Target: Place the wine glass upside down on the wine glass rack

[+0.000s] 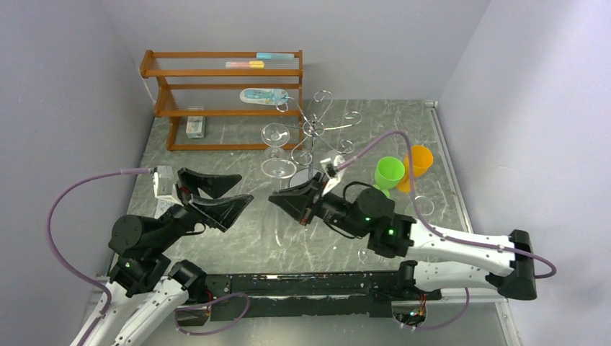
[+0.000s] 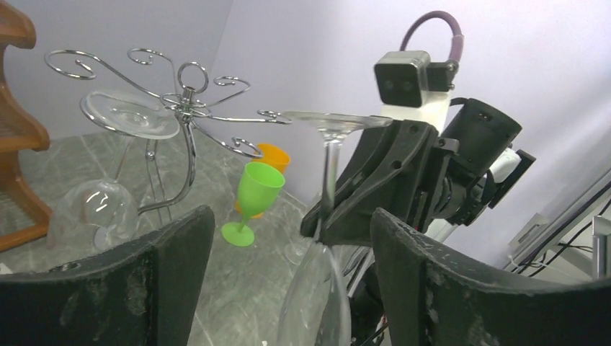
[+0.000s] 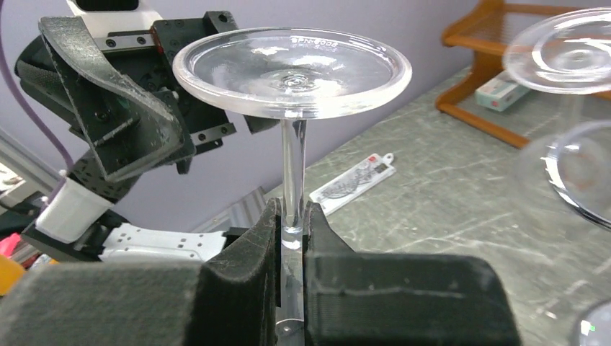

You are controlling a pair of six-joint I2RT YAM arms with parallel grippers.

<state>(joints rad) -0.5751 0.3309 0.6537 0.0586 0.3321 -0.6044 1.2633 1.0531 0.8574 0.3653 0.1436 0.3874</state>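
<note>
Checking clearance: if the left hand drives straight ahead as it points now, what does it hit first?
Probably the wine glass, clamped by its stem, foot up, in the right hand: its bowl sits just ahead of the open left hand. Depth is unclear.

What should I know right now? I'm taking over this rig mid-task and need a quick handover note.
Right gripper: shut on the stem of the wine glass, held upside down, foot up.
Left gripper: open, flanking its bowl.
Wine glass rack: apart from the held glass; another wine glass hangs on it.
Done: glass inverted and gripped.
To do: slide its stem into a free rack arm, release.
</note>
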